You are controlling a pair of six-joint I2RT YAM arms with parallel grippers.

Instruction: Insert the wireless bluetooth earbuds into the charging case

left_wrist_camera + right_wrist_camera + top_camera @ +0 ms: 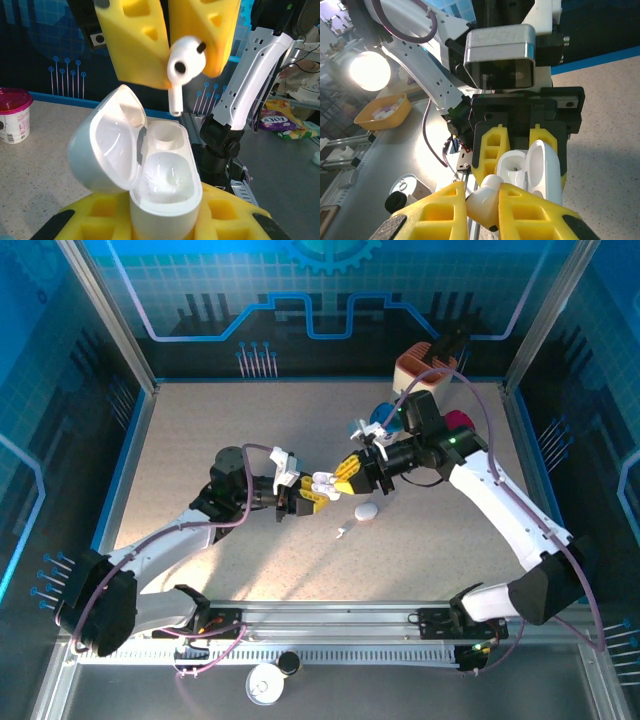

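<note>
Right gripper [167, 40] was clenched on a white earbud [182, 65] by its head, stem pointing down, just above the open charging case [162, 175]. Left gripper [300, 498] was clamped on the base of that case, with the lid tipped back to one side and both sockets bare.

Judged procedure: line the stem up with the socket beneath it, then lower along the socket axis without tilt. Part the fingers only once the head sits in its cup. The left arm should hold the case rigid, since a skewed stem could catch on the rim or nudge the lid.

Beyond the pair, on the speckled beige table [200, 430], a small white pebble-like object [367, 511] lay with a tiny white piece [342, 532] near it. Whether that piece was an earbud I could not tell. Further back stood a tub with a magenta lid [12, 112]. Blue circuit-pattern panels [320, 290] enclosed the cell.
</note>
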